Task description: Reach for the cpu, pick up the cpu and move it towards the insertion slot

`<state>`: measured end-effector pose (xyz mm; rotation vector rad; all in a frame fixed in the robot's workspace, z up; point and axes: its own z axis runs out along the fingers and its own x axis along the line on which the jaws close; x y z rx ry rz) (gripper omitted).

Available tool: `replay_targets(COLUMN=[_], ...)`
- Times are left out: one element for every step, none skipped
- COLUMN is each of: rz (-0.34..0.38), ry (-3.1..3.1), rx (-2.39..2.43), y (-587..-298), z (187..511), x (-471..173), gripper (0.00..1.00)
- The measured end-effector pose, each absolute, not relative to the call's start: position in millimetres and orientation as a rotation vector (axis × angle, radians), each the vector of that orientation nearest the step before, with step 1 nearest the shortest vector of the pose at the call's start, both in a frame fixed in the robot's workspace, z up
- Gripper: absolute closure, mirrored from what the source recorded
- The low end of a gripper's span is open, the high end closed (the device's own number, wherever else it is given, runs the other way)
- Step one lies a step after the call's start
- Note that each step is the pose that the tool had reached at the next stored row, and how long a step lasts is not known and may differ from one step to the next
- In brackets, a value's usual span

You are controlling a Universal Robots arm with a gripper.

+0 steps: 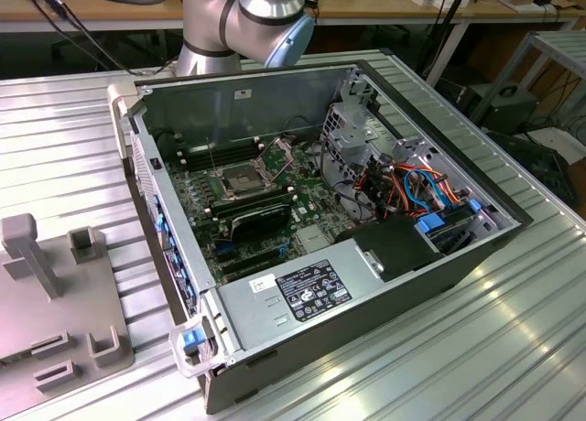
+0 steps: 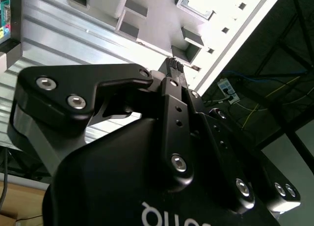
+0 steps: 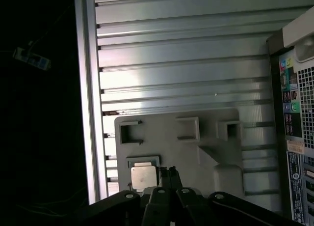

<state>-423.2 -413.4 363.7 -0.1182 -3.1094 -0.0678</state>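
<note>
Ribbed metal table [image 1: 55, 137] is carrying the whole setup, with benches and loose cords standing behind it. At the exterior view's left, a grey block [image 1: 41, 325] with rectangular notches and upright posts is lying flat on the table.

In the first wrist view the cpu [image 3: 143, 177] is sitting face up in a shallow square recess of that block, its pale metal face catching the light. The gripper [image 3: 169, 173] is hanging over the block, just beside the cpu. Its two black fingers [image 3: 174, 179] are pressing together with nothing between them. They are not touching the block. In the second wrist view the gripper [image 2: 174, 64] is again showing its tips closed against each other, with the block's notches beyond them.

Toward the middle of the exterior view, the arm [image 1: 247, 18] is rising behind an open case [image 1: 229, 96]. The slot [image 1: 240, 178] is lying on the board inside the case, its silvery frame ringing a dark centre, well apart from the block. Further right, red, orange and blue wires [image 1: 412, 188] are bunching beside a metal cage, and a grey power unit [image 1: 302, 293] is sitting along the case's near edge.
</note>
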Motion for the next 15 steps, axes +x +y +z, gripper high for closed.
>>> replay_targets(rz=[-0.068,-0.068,-0.068,-0.068,-0.068,-0.068,-0.068,-0.068,-0.068,-0.069,-0.069,-0.069,-0.069,-0.069,-0.070], ry=[-3.110,-3.110,-3.110,-3.111,-3.112,-3.113,-3.114,-3.116,-3.118,-3.120,-3.121,-3.124,-3.126,-3.128,-3.129], rx=[-0.118,-0.118,-0.118,-0.118,-0.118,-0.118,-0.118,-0.118,-0.118,-0.119,-0.118,-0.118,-0.118,-0.118,-0.118], y=[-414.5,-416.0,-416.9,-418.2,-419.5,-421.2,-422.8,-425.0,-426.7,-427.9,-429.0,-430.3,-431.3,-432.9,-434.5], z=[363.6,363.3,363.1,362.9,362.6,362.3,362.1,361.7,361.3,360.8,360.5,360.0,359.6,359.0,358.5], x=[-425.1,-427.5,-429.1,-431.2,-433.2,-435.7,-437.8,-440.0,-442.2,-444.3,-446.7,-449.6,-451.8,-454.2,-455.9], gripper=[0.89,0.89,0.89,0.89,0.89,0.89,0.89,0.89,0.89,0.89,0.89,0.89,0.89,0.89,0.89])
